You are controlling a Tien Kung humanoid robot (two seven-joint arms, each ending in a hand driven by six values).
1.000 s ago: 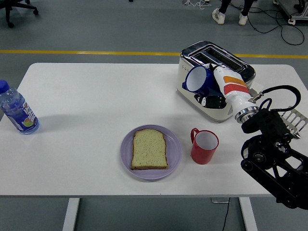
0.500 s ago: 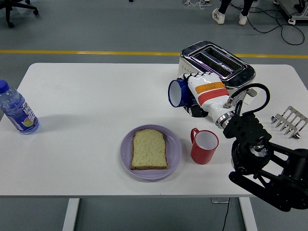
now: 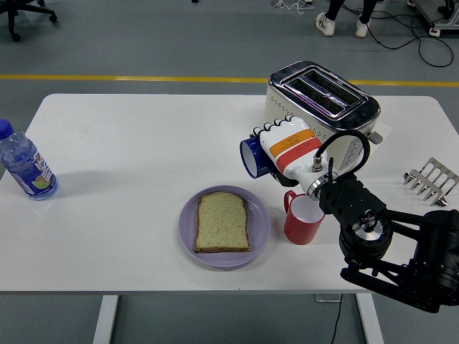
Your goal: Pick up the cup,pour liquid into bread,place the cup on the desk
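A slice of bread (image 3: 223, 222) lies on a purple plate (image 3: 260, 223) near the table's front middle. My right hand (image 3: 278, 150), white with an orange band, is shut on a blue cup (image 3: 252, 157). It holds the cup in the air, tipped on its side with the mouth facing left, just up and right of the plate. The hand covers most of the cup. My left arm is out of view.
A red mug (image 3: 305, 218) stands right of the plate, under my right forearm. A silver toaster (image 3: 321, 99) stands behind the hand. A water bottle (image 3: 25, 166) is at the left edge. A metal toast rack (image 3: 430, 180) is at the right.
My right hand has carried the blue cup left and down, from in front of the toaster toward the plate. The cup's mouth has turned but still faces left.
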